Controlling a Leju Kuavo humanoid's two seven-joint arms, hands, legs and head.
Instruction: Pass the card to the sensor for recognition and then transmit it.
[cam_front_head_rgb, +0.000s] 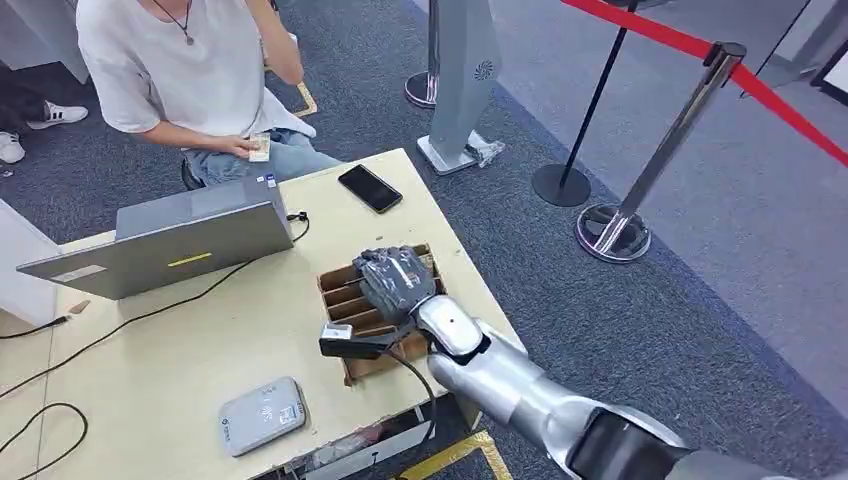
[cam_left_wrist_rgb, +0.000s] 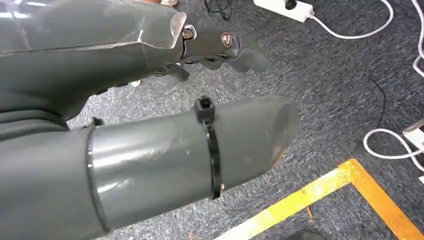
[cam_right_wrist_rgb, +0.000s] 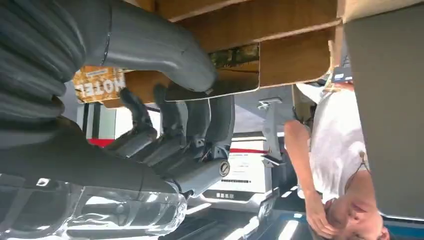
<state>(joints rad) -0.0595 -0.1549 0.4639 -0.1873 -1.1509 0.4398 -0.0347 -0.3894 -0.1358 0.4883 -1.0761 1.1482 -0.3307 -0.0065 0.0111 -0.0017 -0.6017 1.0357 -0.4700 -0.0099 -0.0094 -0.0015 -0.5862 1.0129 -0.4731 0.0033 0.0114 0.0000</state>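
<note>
My right hand (cam_front_head_rgb: 397, 282) reaches down into a brown cardboard card box (cam_front_head_rgb: 352, 298) with dividers at the table's right edge. In the right wrist view the thumb (cam_right_wrist_rgb: 160, 52) lies on one side of a thin brown panel and the dark fingers (cam_right_wrist_rgb: 175, 117) on the other. An orange card printed "HOTEL" (cam_right_wrist_rgb: 97, 85) stands just behind the thumb. Whether the hand pinches a card is hidden. A grey card reader (cam_front_head_rgb: 262, 415) lies near the table's front edge. My left hand (cam_left_wrist_rgb: 215, 47) hangs over the carpet with nothing in it, fingers apart.
A small black camera (cam_front_head_rgb: 350, 342) with a cable is mounted on my right wrist. An open laptop (cam_front_head_rgb: 170, 240) and a black phone (cam_front_head_rgb: 370, 188) lie farther back. A seated person (cam_front_head_rgb: 190, 70) behind the table holds a small card (cam_front_head_rgb: 259, 148). Barrier posts (cam_front_head_rgb: 615, 228) stand to the right.
</note>
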